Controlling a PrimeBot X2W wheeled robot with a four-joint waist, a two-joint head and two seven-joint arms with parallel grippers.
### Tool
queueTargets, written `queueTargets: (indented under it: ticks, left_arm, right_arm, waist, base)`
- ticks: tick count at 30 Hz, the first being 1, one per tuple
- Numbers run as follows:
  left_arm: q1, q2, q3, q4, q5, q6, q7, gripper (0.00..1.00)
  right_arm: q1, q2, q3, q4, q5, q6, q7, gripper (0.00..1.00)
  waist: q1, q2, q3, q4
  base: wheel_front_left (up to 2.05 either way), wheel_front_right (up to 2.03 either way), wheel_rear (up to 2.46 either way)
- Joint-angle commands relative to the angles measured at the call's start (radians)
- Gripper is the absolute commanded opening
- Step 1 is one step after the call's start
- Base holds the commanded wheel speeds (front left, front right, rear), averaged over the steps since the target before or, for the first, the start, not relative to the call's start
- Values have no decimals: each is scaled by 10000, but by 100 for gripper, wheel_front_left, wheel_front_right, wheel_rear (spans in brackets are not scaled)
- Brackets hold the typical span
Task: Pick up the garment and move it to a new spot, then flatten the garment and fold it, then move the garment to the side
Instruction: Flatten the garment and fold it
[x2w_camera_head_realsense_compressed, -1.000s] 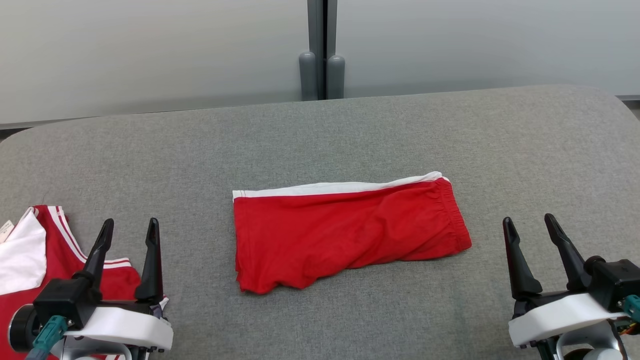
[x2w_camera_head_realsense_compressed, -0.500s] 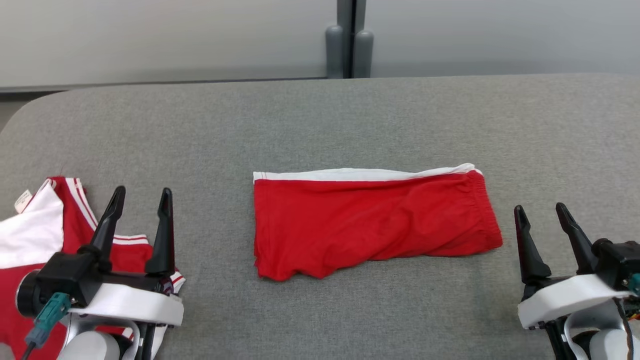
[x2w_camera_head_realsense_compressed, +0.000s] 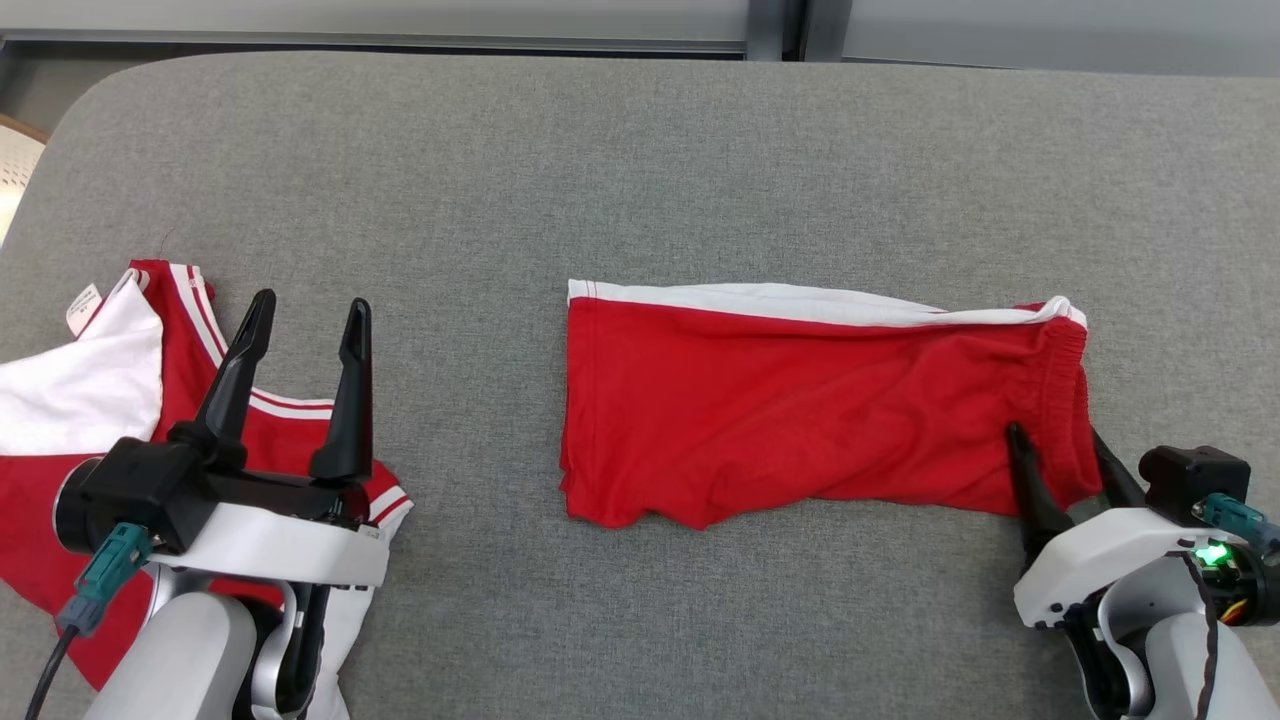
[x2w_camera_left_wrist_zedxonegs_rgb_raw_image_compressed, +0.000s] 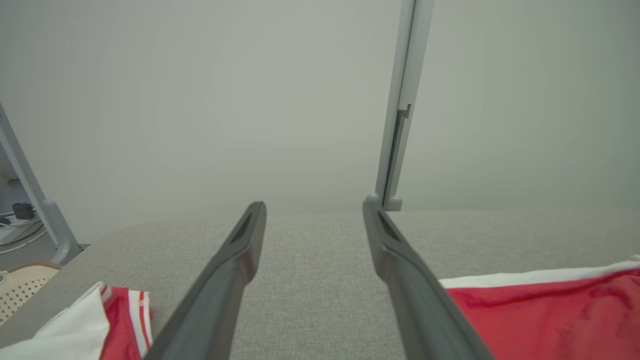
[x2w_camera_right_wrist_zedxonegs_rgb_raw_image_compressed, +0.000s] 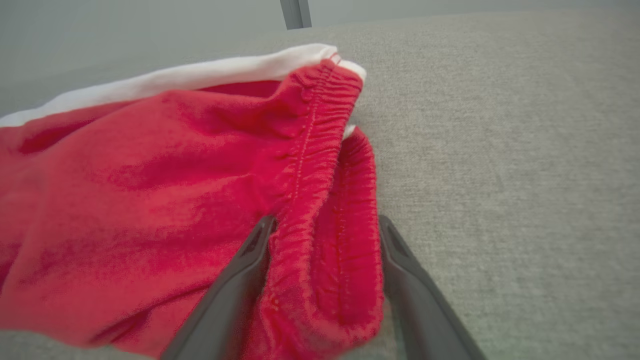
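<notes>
Right hand (x2w_camera_right_wrist_zedxonegs_rgb_raw_image_compressed: 325, 220), spread, straddles the shorts (x2w_camera_head_realsense_compressed: 800, 400) at the waistband edge; grey surface (x2w_camera_right_wrist_zedxonegs_rgb_raw_image_compressed: 500, 150) beyond.

The red shorts (x2w_camera_head_realsense_compressed: 800, 410) lie folded flat near the middle of the grey table (x2w_camera_head_realsense_compressed: 640, 160), their long side running left to right. A white stripe (x2w_camera_head_realsense_compressed: 760, 300) edges the far side. The gathered waistband (x2w_camera_head_realsense_compressed: 1072, 390) forms the right end, rumpled and slightly parted; the near edge is wavy.
</notes>
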Motion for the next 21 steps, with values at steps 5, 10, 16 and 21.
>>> queueTargets:
  ticks: [5, 10, 16, 21]
  left_arm:
    - [-213, -81, 193, 156, 87, -93, -161, 100]
    - [-113, -136, 345, 235, 116, -102, -209, 100]
    - [127, -325, 615, 152, 191, -211, -252, 100]
    - [277, -535, 1043, -81, 402, -363, -256, 100]
  right_arm:
    - [-105, 73, 49, 134, 208, -18, 79, 0]
    - [25, -59, -95, -366, 282, -17, -144, 0]
    - [860, -621, -820, -1130, 711, -13, 64, 0]
    - [1152, -848, -758, -2084, 1279, -12, 415, 0]
  waist:
    - [0, 0, 29, -45]
    - [0, 0, -115, -178]
    - [0, 0, -550, -338]
    - [0, 0, -825, -308]
  base:
    - [0, 0, 0]
    - [0, 0, 0]
    - [0, 0, 0]
    - [0, 0, 0]
